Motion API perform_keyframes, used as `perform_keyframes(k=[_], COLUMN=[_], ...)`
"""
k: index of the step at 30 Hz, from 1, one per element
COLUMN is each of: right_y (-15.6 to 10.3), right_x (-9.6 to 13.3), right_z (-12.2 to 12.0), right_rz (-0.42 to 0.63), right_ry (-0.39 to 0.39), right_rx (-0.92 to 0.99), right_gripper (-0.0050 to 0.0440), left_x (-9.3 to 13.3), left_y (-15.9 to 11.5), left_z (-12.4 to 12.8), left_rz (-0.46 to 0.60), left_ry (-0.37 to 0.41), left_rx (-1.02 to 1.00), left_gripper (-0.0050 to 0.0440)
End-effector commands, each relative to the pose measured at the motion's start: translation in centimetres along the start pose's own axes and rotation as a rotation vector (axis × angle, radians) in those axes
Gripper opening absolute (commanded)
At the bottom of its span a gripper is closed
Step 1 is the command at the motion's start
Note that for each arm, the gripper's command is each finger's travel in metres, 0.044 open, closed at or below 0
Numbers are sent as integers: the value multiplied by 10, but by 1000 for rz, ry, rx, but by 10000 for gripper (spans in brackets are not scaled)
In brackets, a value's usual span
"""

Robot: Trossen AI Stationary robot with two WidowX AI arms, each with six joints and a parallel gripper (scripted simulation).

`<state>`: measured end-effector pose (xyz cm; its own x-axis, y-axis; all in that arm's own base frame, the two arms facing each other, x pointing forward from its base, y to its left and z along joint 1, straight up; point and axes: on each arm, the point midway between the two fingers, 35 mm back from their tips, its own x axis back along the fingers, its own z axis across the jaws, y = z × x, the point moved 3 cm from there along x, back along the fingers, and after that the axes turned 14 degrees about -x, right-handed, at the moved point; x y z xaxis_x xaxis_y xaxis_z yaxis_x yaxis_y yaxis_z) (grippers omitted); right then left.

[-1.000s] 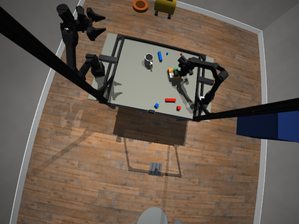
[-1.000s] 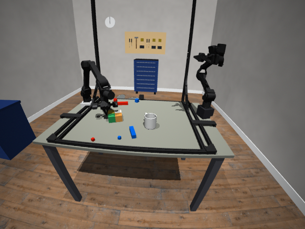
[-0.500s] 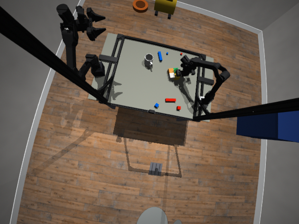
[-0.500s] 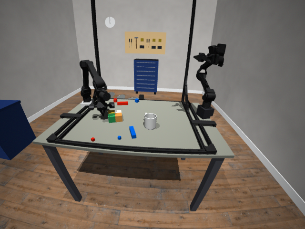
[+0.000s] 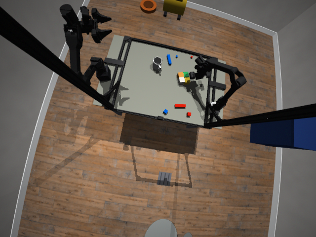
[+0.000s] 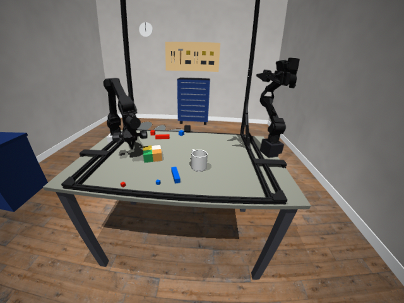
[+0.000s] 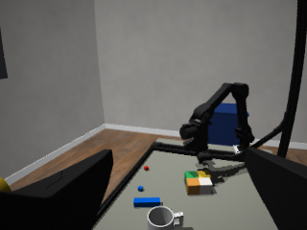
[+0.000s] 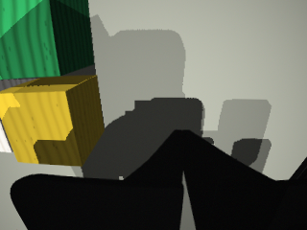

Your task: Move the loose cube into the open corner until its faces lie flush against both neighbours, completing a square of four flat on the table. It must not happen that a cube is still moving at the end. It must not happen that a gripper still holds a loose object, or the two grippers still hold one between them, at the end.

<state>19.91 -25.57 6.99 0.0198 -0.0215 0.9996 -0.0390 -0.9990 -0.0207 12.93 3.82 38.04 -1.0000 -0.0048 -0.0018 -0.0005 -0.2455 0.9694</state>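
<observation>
Green [image 5: 186, 73] [image 6: 148, 158] [image 7: 190, 175] [image 8: 29, 53], orange [image 5: 180, 74] [image 6: 157, 157] [image 7: 193, 186] and white [image 5: 181, 79] [image 6: 156, 147] [image 7: 205, 185] cubes stand together. The yellow cube [image 5: 188, 80] [image 6: 147, 148] [image 7: 204, 173] [image 8: 43, 120] lies flat in the fourth corner. In the right wrist view it looks slightly turned, with a narrow dark gap beside green; the white-yellow contact is mostly out of that view. My right gripper [image 6: 131, 146] [image 8: 180, 137] is shut and empty beside yellow's outer side, apart from it. My left gripper [image 5: 111, 24] [image 7: 178, 155] is open, high and far away.
A mug [image 5: 157, 61] [image 6: 199, 160] [image 7: 161, 218] stands near a blue bar [image 5: 169, 59] [image 6: 175, 175]. Small blue and red cubes lie by one long edge. A red bar [image 5: 180, 105] [image 6: 161, 136] and two more small cubes lie by the opposite edge. Black rails border the table.
</observation>
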Motion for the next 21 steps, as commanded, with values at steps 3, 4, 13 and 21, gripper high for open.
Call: perform_keyframes(k=[3,4,13,21], right_y=[1,1,3,4], right_x=[22,22,28,61], right_z=[2,2,14,61], right_rz=[-17,-17,-15,-23], right_ry=[14,14,11,9], right_rx=[-4,-4,169,755], right_gripper=[0,0,0,0], left_x=[0,0,0,0], left_y=[0,0,0,0], left_z=[-1,-1,-1,-1], left_rz=[-1,-1,-1,-1], left_ry=[-5,-5,-5,-5], left_rx=[4,4,4,4], left_gripper=[400,400,400,400])
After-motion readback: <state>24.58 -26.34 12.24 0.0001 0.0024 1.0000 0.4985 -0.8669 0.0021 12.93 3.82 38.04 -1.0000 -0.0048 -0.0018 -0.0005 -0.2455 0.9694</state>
